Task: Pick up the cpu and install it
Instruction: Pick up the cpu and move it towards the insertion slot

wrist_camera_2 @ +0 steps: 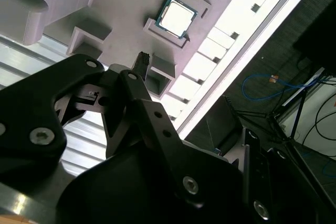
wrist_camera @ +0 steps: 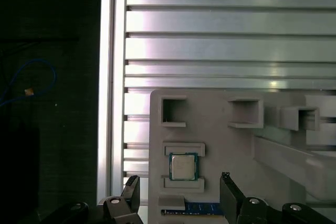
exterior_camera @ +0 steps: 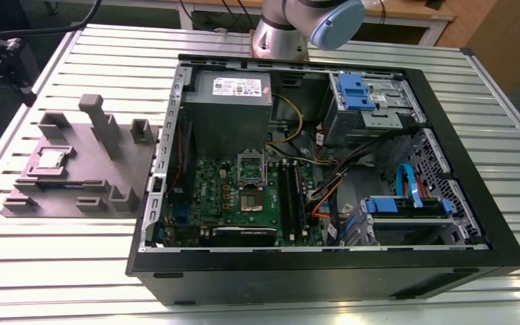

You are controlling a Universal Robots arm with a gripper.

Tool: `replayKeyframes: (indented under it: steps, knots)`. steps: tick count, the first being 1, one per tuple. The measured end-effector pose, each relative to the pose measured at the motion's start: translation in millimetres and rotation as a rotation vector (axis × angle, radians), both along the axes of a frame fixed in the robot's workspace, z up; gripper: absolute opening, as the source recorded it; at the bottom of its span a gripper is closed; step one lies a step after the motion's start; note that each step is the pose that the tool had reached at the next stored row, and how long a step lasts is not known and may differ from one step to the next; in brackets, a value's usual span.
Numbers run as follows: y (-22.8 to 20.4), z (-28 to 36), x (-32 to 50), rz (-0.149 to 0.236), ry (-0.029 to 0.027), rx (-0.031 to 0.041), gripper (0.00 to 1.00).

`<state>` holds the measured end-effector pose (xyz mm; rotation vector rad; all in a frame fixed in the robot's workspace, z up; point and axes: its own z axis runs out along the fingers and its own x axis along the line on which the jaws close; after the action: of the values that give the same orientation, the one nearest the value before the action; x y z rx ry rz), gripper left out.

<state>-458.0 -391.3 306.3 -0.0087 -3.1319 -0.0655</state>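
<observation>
Cpu (exterior_camera: 52,159): lies flat, metal top up, in a shallow pocket of the grey holder block (exterior_camera: 106,176). In the exterior view it is at nine o'clock from the computer case (exterior_camera: 332,271). It is not yet lifted.
Pocket: in both wrist views two low ledges (wrist_camera: 184,148) bracket the cpu (wrist_camera: 182,167) (wrist_camera_2: 177,17) on opposite sides. I judge this keeps the chip square and leaves its other two edges free for gripping.
Hand (wrist_camera: 179,179): empty, its fingers (wrist_camera: 229,195) spread wider than the chip. It is poised over the block with the cpu just ahead of the gap, touching nothing. The wide spread suits straddling the chip.
Case: lies on its side on the slatted desk (exterior_camera: 61,271) with the open face up, so the motherboard (exterior_camera: 233,196) can be reached from above.
Socket (exterior_camera: 251,177): near the middle of the board, at three o'clock from the cpu and well apart from it.
Arm (exterior_camera: 305,24): at twelve o'clock in the exterior view, behind the case.
Progress: by my reading, the pick-up has not begun.
</observation>
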Motion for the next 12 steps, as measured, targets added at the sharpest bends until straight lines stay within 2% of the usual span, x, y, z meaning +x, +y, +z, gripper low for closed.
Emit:
replayKeyframes:
  steps: [12]
  knots:
    - [0.0, -4.2, 0.0, 0.000, -0.0001, 0.0000, 0.71]
